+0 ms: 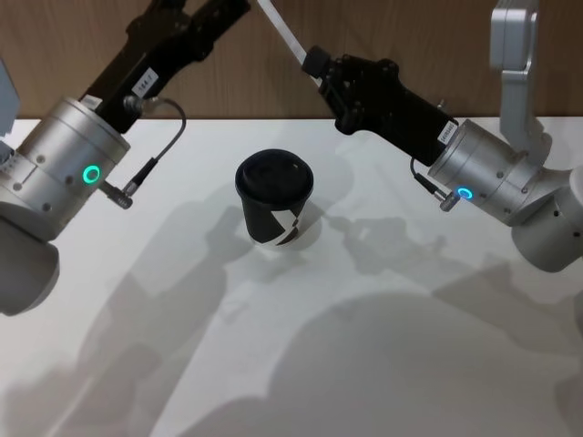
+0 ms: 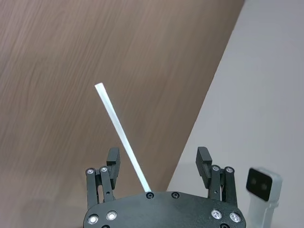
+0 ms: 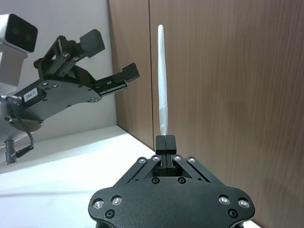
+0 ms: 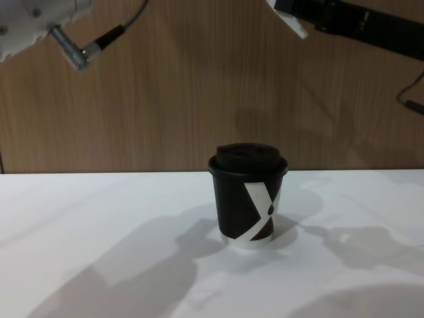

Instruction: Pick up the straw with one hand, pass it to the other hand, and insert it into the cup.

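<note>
1. Head view: my right claw (image 1: 314,66) is clamped on the straw (image 1: 282,27), above and behind the cup (image 1: 273,196) and a little to its right. From the grip the straw slants up and toward the cup's left. My left claw (image 1: 196,14) is raised above and behind the cup on its left. The cup stands upright on the white bench (image 1: 410,346) with its lid on, between my two arms.
2. Left wrist view: my left claw (image 2: 159,159) gapes, its fingers (image 2: 113,159) spread wide. The straw (image 2: 118,128) shows between them and touches neither.
3. Right wrist view: my right claw (image 3: 165,141) has its tips pressed together on the straw (image 3: 162,80), and most of its length sticks out beyond them. My left claw (image 3: 111,56) is beside the straw, open and apart from it.
4. Chest view: the cup (image 4: 248,199) stands upright on the bench (image 4: 99,218), its white X mark facing me. High above the cup, slightly to its right, a short white end of the straw (image 4: 290,20) pokes out.
</note>
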